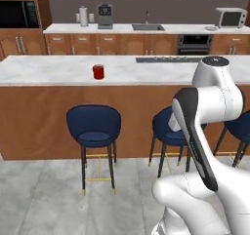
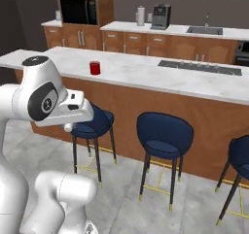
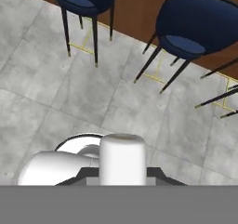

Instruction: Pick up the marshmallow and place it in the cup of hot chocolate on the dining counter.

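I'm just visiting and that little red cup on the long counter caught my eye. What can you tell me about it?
The red cup is a small, glossy red mug, cylinder-shaped and standing upright on the white, grey-veined marble top of the dining counter. Its inside looks dark; what fills it is too small to tell, and no handle can be made out. It stands alone toward the counter's left part, above the leftmost blue stool, with nothing else touching it.

One red cup of hot chocolate [image 1: 98,71] on the dining counter [image 1: 49,70]. Three blue stools [image 1: 93,127] along the counter's front. Behind the counter: one black microwave [image 1: 18,13], one white toaster oven [image 1: 231,17], one coffee machine [image 1: 104,16], one sink [image 1: 148,27], one paper towel roll [image 1: 83,16]. One cooktop [image 1: 168,60] set in the counter.
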### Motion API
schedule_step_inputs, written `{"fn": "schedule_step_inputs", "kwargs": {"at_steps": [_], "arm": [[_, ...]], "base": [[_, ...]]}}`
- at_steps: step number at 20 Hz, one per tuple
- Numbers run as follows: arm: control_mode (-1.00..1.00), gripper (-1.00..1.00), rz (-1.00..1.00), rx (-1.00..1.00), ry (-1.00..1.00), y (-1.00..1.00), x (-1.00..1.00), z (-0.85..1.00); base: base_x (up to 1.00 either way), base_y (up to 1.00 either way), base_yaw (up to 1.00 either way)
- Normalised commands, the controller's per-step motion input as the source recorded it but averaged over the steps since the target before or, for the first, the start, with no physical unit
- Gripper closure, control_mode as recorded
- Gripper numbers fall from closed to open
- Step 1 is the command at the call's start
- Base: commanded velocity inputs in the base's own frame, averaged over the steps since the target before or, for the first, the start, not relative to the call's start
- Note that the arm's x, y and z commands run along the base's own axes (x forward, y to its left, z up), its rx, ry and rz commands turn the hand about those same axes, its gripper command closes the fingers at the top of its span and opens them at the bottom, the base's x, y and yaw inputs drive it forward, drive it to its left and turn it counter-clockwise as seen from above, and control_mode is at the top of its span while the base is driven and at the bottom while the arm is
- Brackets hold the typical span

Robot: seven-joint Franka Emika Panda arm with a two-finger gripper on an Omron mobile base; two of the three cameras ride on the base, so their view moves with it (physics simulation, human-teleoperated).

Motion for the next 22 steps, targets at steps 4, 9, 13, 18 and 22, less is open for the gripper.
{"fn": "schedule_step_inputs", "kwargs": {"at_steps": [4,9,13,18,22], "arm": [[1.0,1.0,0.0,0.0,0.0,0.0,0.0,0.0],[1.0,1.0,0.0,0.0,0.0,0.0,0.0,0.0],[1.0,1.0,0.0,0.0,0.0,0.0,0.0,0.0],[1.0,1.0,0.0,0.0,0.0,0.0,0.0,0.0],[1.0,1.0,0.0,0.0,0.0,0.0,0.0,0.0]], "base": [[0.26,1.0,-0.29],[0.53,0.94,-0.17],[0.91,0.45,-0.05],[1.0,0.12,-0.04],[0.77,0.0,-0.02]]}}
